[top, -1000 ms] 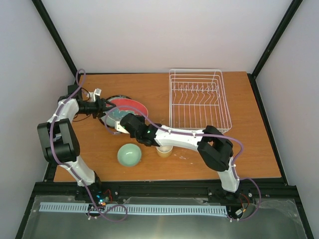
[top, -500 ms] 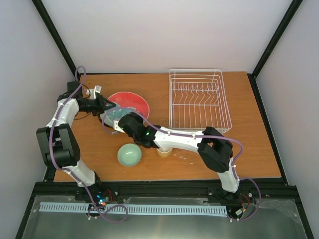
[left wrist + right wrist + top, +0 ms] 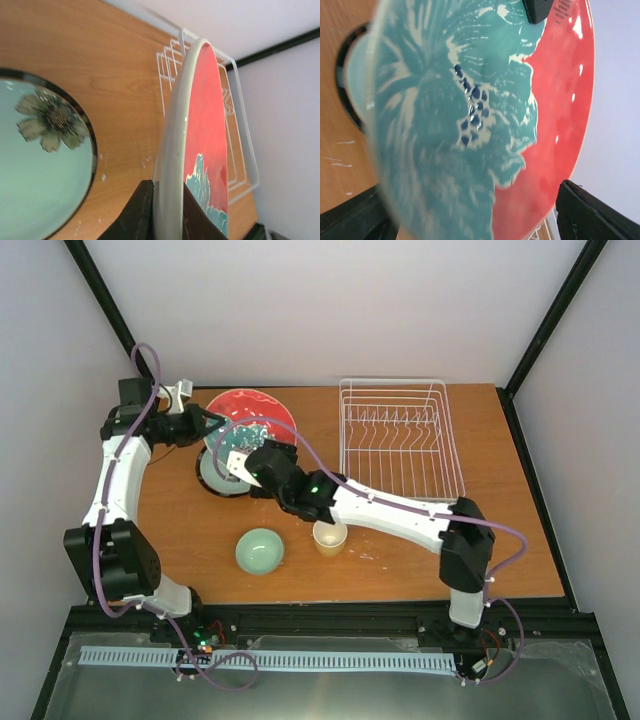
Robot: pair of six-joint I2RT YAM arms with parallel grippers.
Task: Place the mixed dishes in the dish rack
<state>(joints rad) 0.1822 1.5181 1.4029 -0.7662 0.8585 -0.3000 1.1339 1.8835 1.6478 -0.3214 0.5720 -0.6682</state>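
My left gripper point(image 3: 207, 424) point(image 3: 169, 217) is shut on the rim of the red plate with the teal flower point(image 3: 252, 416) point(image 3: 205, 125), holding it tilted on edge above the table's back left. My right gripper point(image 3: 238, 462) point(image 3: 470, 220) is open right below that plate point(image 3: 535, 125), its jaws wide on either side of the plate's lower part. The mint-green dark-rimmed plate point(image 3: 218, 478) point(image 3: 40, 165) lies flat on the table underneath. A small mint-green bowl point(image 3: 260, 550) and a cream-yellow mug point(image 3: 330, 537) stand nearer the front. The white wire dish rack point(image 3: 398, 440) point(image 3: 237, 125) holds nothing.
The right arm point(image 3: 390, 515) stretches across the table between the mug and the dish rack. Black frame posts point(image 3: 110, 310) rise at the back corners, with white walls close behind the table.
The left gripper closed on the red plate and raised it back and left off the mint-green plate. The right gripper opened, releasing the plate, and its arm stretched further back.
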